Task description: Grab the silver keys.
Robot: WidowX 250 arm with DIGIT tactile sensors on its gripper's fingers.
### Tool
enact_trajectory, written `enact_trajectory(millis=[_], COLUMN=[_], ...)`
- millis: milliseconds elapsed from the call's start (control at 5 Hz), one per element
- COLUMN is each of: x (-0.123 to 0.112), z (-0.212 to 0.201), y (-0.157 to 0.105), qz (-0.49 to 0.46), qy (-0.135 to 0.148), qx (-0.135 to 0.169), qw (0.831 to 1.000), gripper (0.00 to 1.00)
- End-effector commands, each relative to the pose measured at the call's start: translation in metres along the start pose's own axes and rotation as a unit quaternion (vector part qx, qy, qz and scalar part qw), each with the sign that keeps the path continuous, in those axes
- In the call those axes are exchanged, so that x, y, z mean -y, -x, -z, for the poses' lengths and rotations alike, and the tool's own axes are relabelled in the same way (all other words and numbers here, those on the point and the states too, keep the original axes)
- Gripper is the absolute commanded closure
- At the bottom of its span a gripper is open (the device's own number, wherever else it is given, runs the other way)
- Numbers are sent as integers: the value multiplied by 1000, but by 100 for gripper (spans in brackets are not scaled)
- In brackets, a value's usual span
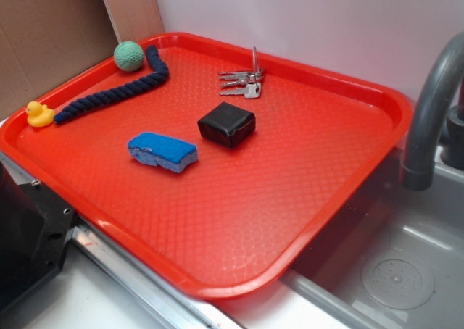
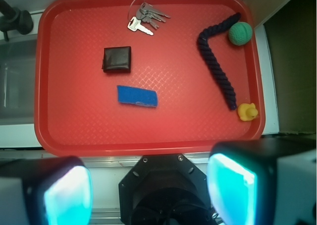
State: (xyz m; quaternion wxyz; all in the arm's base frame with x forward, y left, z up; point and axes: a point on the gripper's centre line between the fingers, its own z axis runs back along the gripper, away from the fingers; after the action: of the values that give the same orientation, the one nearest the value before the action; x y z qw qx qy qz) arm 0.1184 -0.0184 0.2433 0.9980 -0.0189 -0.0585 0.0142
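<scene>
Tray holds silver keys, block, sponge.

The silver keys — a small bunch of thin metal keys on a ring — lie flat on the red tray. Exterior view: upper centre of the frame, near the tray's far rim, blades fanned leftward. Wrist view: top centre, ring at upper left — blades spread toward the right.

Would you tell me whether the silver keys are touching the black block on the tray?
No, the silver keys lie apart from the black block, with bare red tray between them in the wrist view.
</scene>
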Motion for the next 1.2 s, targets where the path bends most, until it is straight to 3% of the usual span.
enact_trajectory(millis=[0,200,400,600,1000], x=[0,-2,12,10,10], z=[0,40,73,105,105], y=[0,-46,-93,-139,-139], qz=[0,-102,-128,-181,-181], qy=[0,23,69,70,70], qx=[0,67,84,90,90], qw=[1000,992,986,977,977], gripper=[0,0,0,0,0])
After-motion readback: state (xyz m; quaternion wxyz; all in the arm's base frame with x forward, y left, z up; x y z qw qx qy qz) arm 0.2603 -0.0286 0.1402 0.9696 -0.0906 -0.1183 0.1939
